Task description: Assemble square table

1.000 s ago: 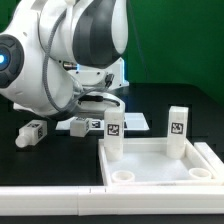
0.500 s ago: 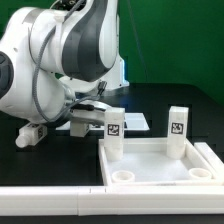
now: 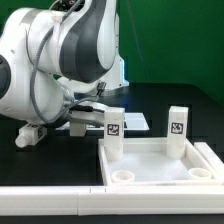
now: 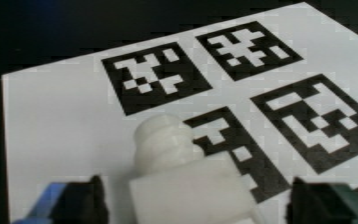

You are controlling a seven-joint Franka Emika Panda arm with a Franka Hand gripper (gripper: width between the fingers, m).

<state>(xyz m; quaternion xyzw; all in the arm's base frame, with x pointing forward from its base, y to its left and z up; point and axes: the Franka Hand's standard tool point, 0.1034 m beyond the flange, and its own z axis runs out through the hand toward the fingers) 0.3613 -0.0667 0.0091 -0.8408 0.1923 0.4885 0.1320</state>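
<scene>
Arm (image 3: 60,60) lower than before; unclenched tool (image 4: 197,203) astride lying leg (image 4: 167,155), length crosswise to jaws.

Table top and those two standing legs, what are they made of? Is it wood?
Probably not wood. The table top looks like white plastic: smooth, one even colour, a little shiny, with moulded walls and round sockets. The standing legs look like the same plastic. Their black-and-white tags seem to be flat printed stickers, though that is hard to tell.
</scene>
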